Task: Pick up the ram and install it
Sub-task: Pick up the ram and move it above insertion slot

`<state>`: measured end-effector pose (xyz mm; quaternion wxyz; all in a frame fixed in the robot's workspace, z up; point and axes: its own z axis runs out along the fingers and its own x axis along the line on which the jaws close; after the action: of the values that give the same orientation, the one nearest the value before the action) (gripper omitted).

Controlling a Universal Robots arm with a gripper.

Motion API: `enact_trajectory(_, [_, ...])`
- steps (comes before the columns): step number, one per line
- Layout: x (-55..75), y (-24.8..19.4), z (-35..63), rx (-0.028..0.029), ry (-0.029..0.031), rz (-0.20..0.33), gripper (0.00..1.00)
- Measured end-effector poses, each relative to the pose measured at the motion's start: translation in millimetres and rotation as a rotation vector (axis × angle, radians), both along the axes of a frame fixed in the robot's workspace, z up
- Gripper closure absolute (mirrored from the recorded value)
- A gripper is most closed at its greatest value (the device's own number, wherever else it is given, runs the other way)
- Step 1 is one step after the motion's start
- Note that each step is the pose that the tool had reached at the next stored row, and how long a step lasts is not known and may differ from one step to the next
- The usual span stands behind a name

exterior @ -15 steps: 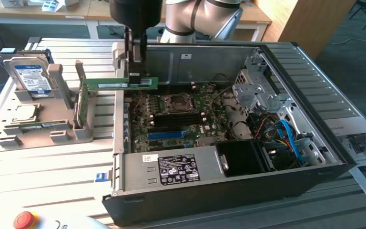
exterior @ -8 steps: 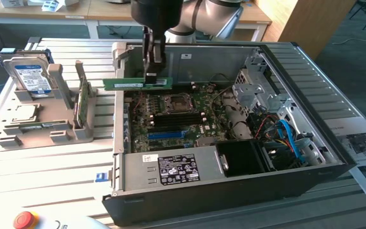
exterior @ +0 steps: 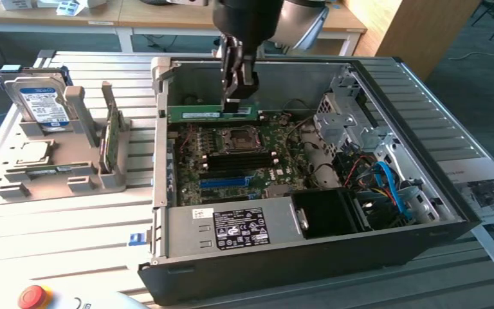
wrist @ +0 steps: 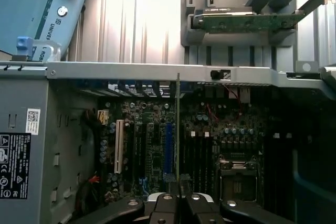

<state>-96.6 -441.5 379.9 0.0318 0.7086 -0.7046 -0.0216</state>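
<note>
Over motherboard (exterior: 273, 158): ram (exterior: 200, 114) in jaws, CPU socket (exterior: 234, 138) just beside.

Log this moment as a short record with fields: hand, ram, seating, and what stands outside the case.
hand: hand shut on the ram, gripping it near its end toward the exterior view's right
ram: held on edge over the motherboard, inside the open case
seating: cannot tell whether it touches a slot
outside case: hard drive upright in a grey holder, at the exterior view's left
task state: ram picked up, installation not confirmed
</note>
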Motion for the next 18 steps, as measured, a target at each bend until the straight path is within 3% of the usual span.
enact_trajectory(13, [55.9,-2.2,0.0,0.0,0.0001,0.0,0.88])
enact_trajectory(18, [61.1,-2.2,0.0,0.0,0.0001,0.0,0.88])
